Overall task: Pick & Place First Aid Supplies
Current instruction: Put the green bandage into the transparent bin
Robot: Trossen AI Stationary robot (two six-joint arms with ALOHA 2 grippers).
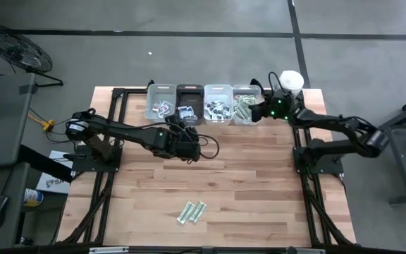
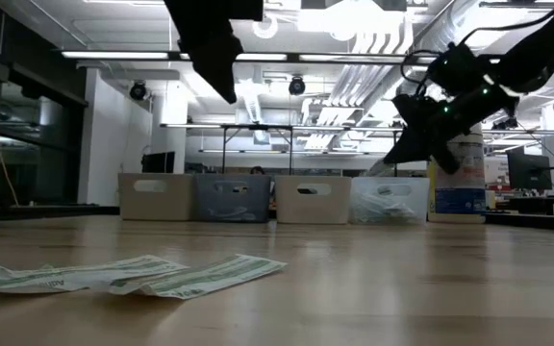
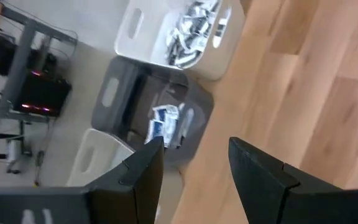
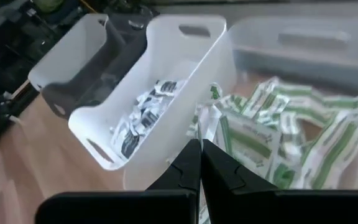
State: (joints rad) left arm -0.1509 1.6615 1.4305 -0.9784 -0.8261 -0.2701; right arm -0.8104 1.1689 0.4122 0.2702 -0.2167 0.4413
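Four small bins are sitting in a row along the far edge of the wooden table (image 1: 210,183): a pale bin (image 1: 161,103) at the left end, a dark grey bin (image 1: 189,104) touching it, a white bin (image 1: 217,103) next, and a clear bin (image 1: 243,104) at the right end. A tall white canister (image 1: 292,80) with a blue label is standing near the table's far right corner, just beside the clear bin. A fan (image 1: 9,48) is resting on the floor beyond the table's far left corner.
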